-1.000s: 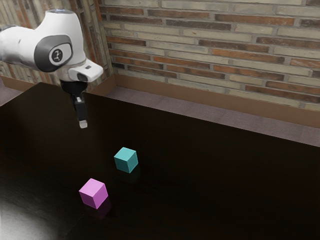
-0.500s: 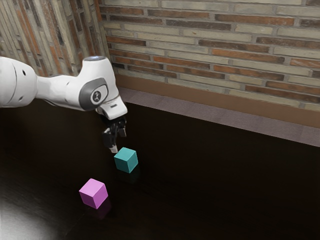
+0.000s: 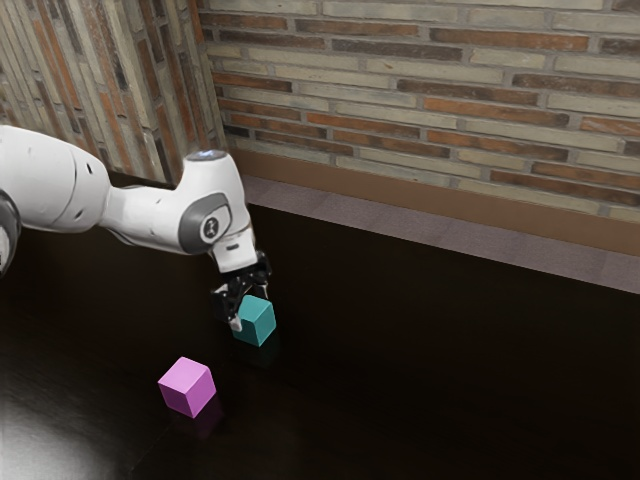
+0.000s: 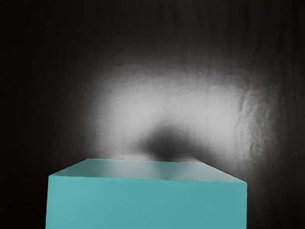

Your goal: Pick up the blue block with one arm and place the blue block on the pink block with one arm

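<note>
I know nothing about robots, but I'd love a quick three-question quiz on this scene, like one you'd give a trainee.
1. Pick one: which block is the hand at? A. the blue block B. the pink block C. neither
2. True or false: the blue block is stacked on the pink block.
3. Fill in: both blocks rest on a dark ____.

Key: 1. A. 2. False; they sit apart, the pink block nearer the camera. 3. table.
</note>
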### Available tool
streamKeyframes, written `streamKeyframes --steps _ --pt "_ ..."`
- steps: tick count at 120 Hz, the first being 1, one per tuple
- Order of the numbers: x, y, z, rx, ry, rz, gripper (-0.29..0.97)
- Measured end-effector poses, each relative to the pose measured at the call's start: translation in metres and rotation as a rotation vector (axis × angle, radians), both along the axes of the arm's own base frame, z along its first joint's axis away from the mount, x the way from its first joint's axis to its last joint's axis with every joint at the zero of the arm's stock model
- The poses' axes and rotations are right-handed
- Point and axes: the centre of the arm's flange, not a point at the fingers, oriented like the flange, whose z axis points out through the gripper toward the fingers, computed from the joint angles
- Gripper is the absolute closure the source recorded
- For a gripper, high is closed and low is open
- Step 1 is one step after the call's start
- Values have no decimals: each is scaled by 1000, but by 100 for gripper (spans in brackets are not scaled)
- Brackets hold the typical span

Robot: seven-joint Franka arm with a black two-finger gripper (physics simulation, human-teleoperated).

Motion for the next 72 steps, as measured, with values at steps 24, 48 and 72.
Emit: streamKeyframes --steps 24,48,72 --pt "2 -4 -14 -9 -10 -59 0" --pt "6 3 -16 -22 -24 -75 26" --pt "-1 8 28 -24 -91 -81 39"
